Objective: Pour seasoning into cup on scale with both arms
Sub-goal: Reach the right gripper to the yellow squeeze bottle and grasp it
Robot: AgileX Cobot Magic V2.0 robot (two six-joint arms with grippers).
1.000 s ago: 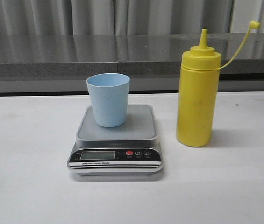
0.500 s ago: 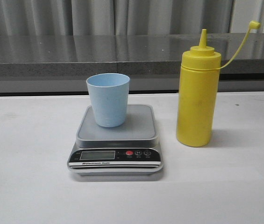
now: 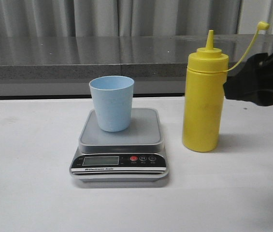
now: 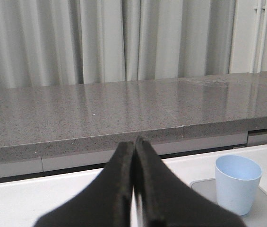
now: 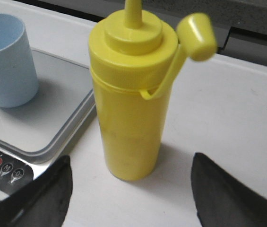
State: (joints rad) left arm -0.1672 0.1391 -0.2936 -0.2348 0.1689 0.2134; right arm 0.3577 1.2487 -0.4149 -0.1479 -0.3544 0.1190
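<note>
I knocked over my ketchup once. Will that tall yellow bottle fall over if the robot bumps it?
Probably, if bumped near the top: the yellow bottle is tall on a narrow base. Its smooth round sides might slip or roll once down. The right pincer is open just short of it, not touching.

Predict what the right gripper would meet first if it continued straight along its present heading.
Most likely the yellow bottle: it stands upright, centred ahead of the open right gripper fingers, untouched, though the depth between them is unclear.

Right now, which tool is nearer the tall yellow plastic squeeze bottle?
Right. The right tool is open, pointing at the tall yellow plastic squeeze bottle without touching. The left tool is shut, off beyond the cup.
</note>
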